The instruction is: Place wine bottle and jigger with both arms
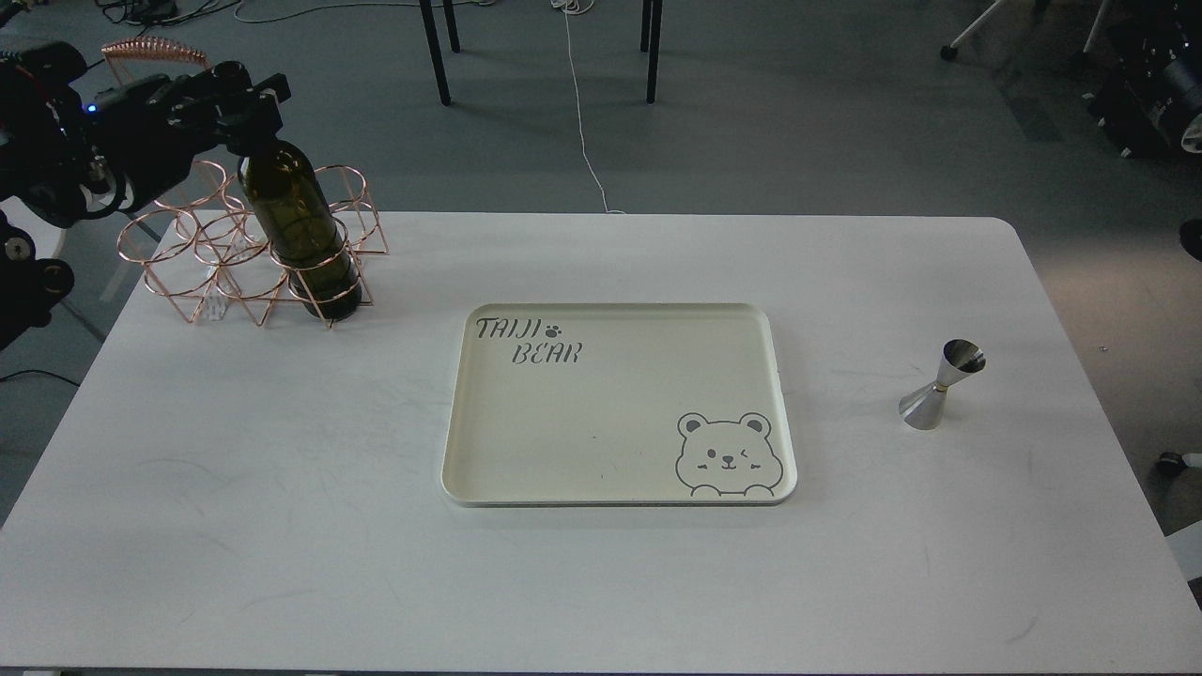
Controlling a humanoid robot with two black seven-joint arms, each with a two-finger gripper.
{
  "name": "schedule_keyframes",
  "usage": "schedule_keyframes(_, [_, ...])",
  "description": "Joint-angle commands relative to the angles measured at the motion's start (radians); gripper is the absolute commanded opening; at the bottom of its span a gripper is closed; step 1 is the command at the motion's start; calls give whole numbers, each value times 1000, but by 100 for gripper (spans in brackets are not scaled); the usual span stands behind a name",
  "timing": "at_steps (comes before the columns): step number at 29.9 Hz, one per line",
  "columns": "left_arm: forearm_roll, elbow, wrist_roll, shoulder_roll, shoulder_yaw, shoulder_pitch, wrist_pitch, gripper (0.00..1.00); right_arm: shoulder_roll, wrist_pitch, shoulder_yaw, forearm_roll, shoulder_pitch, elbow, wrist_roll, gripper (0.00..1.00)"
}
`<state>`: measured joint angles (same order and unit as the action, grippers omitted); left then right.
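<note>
Black left fingers (252, 113) sit open at the wine bottle (296, 225) neck, bottle standing in copper rack (188, 253)

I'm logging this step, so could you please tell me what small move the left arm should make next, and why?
Probably back away to the left, off the bottle neck. The left end effector sits at the neck of the wine bottle, whose base stands inside a ring of the copper wire rack; backing away should leave the bottle standing in the rack.
</note>
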<state>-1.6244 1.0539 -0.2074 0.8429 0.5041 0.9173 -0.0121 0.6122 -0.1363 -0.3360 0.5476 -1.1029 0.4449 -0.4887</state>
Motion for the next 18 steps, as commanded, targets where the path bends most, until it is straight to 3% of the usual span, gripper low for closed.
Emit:
schedule_keyframes(1, [220,-2,0,15,2,8,-54,98,0,3,-15,-2,-2,1,0,96])
schedule_keyframes(12, [1156,-129,-3,77,-1,3,-26,98,11,15,-69,-222,26,-3,0,99])
schedule_keyframes(18, [1575,-274,-64,45,-1,-8,154,98,8,12,-72,-423,84,-3,0,99])
